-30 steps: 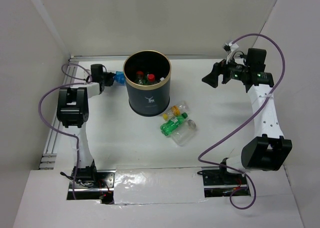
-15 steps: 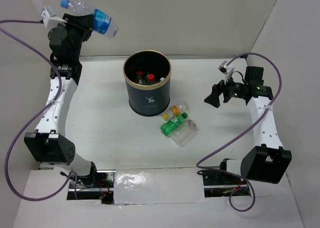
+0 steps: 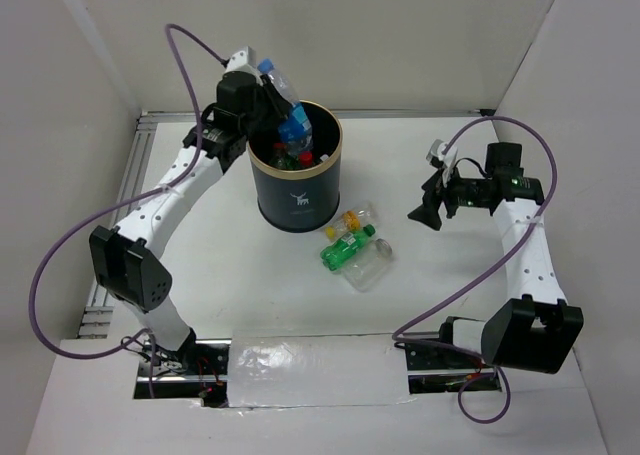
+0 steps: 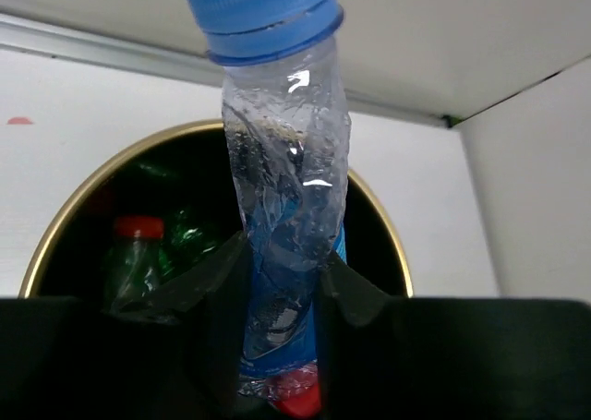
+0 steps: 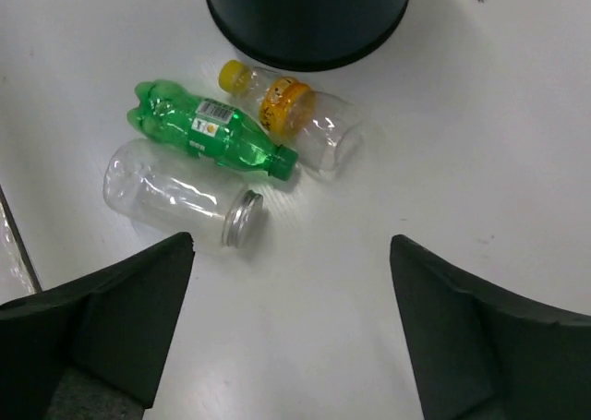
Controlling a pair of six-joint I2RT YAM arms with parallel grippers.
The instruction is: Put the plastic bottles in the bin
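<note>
My left gripper [image 3: 268, 97] is shut on a crumpled clear bottle [image 3: 287, 110] with a blue cap and blue label. It holds the bottle over the mouth of the dark green, gold-rimmed bin [image 3: 296, 203]. In the left wrist view the bottle [image 4: 286, 180] runs up between the fingers of that gripper [image 4: 282, 272]. Below it, the bin [image 4: 63, 224] holds red-capped and green bottles. A green bottle [image 5: 211, 132], a yellow-capped bottle [image 5: 300, 117] and a clear silver-capped bottle [image 5: 171, 191] lie on the table. My right gripper [image 5: 291, 254] hovers open above the table near them.
White walls close in the table at the back and both sides. A metal rail [image 3: 112, 265] runs along the left edge. Foil tape [image 3: 300, 370] covers the near edge between the arm bases. Purple cables loop from both arms.
The left arm swung from high at the back left to over the bin, carrying the blue-capped bottle. The right gripper drifted slightly toward the bottles on the table, and its jaws narrowed a little.
</note>
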